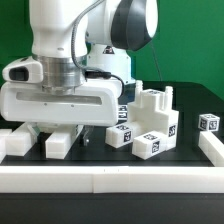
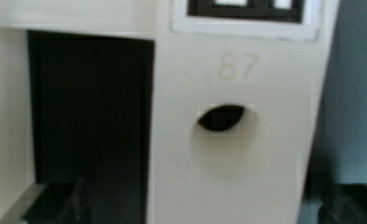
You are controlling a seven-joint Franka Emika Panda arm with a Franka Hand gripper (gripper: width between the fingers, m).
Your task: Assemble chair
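My gripper (image 1: 60, 132) hangs low over the black table at the exterior view's left, jaws open wide. Between the fingers lies a white bar of the chair (image 1: 61, 144). In the wrist view that bar (image 2: 233, 150) fills the middle, showing a dark round hole (image 2: 221, 118) and a tag (image 2: 251, 8) at its far end. The gripper (image 2: 198, 208) straddles it, with a dark gap on one side, so nothing looks clamped. More chair parts (image 1: 148, 122), blocky and tagged, sit clustered to the exterior view's right. Another white piece (image 1: 16, 141) lies at the left.
A small tagged cube (image 1: 208, 122) stands alone at the far right. The long white border rail (image 1: 110, 182) runs along the front and turns up the right side (image 1: 212, 150). My arm's body hides the table behind the gripper.
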